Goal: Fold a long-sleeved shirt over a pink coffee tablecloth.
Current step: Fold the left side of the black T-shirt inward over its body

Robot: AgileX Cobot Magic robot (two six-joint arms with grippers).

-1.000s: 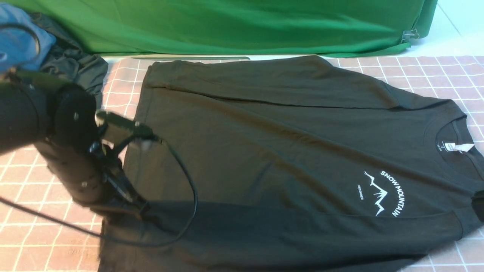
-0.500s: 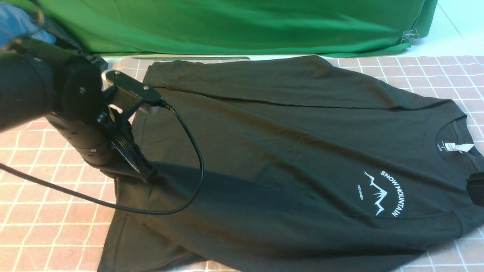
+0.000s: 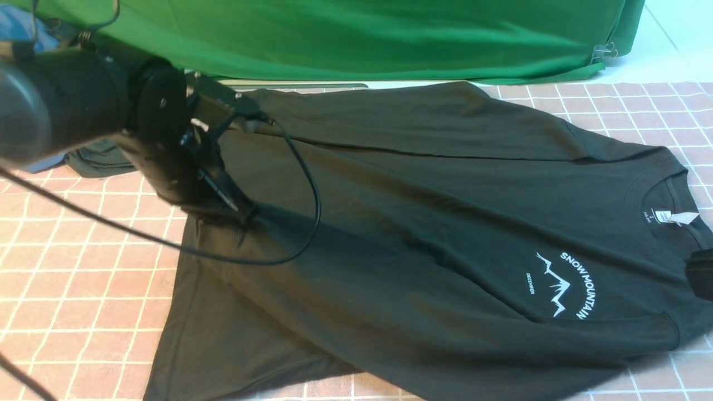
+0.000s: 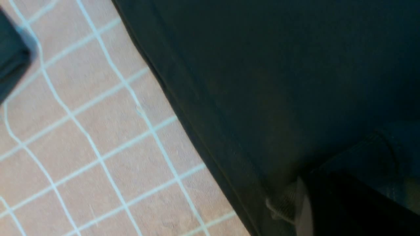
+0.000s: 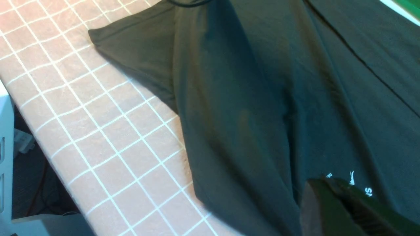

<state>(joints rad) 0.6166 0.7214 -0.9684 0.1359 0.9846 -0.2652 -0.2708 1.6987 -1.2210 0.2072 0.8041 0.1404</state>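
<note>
- left fingers (image 3: 231,201) pinch shut on the near cuff of the long-sleeved shirt (image 3: 423,211); right fingers (image 3: 703,274) are closed above it, holding no cloth.
- the shirt lies spread on the pink coffee tablecloth (image 3: 83,289), near sleeve raised.
- step: near sleeve fold; the next move calls for laying the sleeve on the body with the left gripper alone.

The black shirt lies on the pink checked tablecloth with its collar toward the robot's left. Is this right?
No. The front view shows the collar of the black shirt toward the robot's right, not left. It does lie on the pink checked tablecloth.
</note>
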